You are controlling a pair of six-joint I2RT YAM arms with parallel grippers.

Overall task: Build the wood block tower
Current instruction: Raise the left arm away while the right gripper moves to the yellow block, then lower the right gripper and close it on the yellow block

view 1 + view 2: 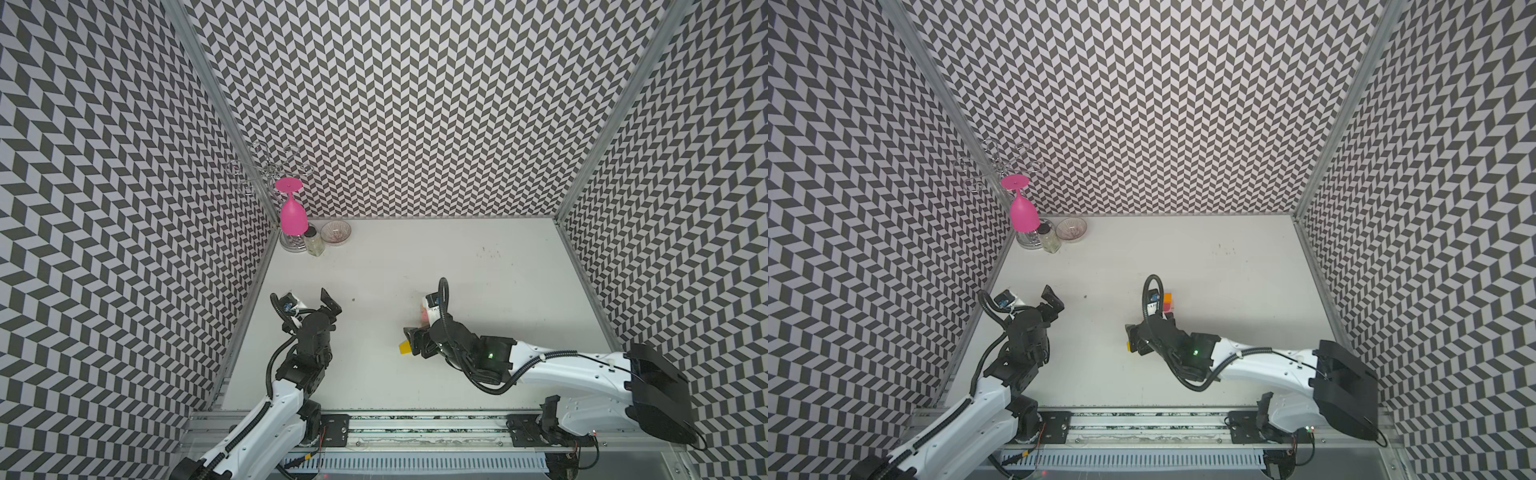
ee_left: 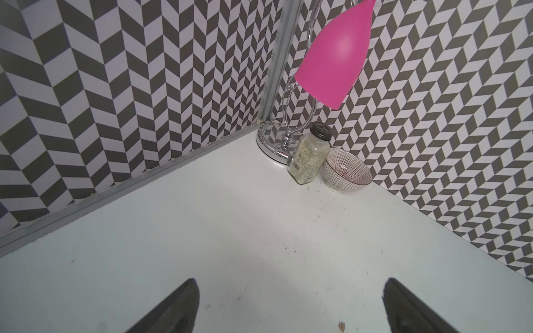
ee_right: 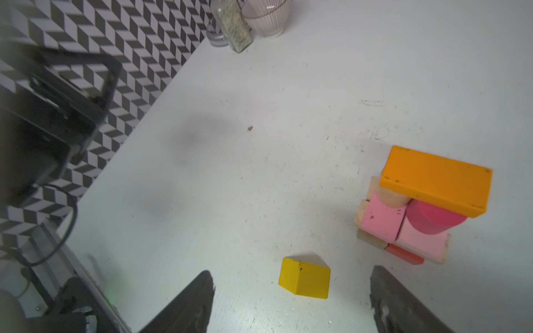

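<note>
The tower (image 3: 418, 213) stands on the white table: tan bars and a red piece at the bottom, pink blocks, a tan cylinder and a red cylinder above, and a flat orange block (image 3: 435, 181) on top. In both top views my right wrist hides most of the tower (image 1: 1167, 302). A yellow house-shaped block (image 3: 304, 278) lies on its side on the table, apart from the tower. My right gripper (image 3: 291, 272) is open around the yellow block (image 1: 404, 347) without touching it. My left gripper (image 2: 290, 285) is open and empty near the left wall (image 1: 330, 302).
In the far left corner stand a chrome rack (image 1: 291, 241) with a pink goblet (image 1: 293, 216) hanging upside down, a spice jar (image 1: 313, 243) and a striped bowl (image 1: 336, 232). Chevron-patterned walls close three sides. A metal rail (image 1: 415, 428) runs along the front.
</note>
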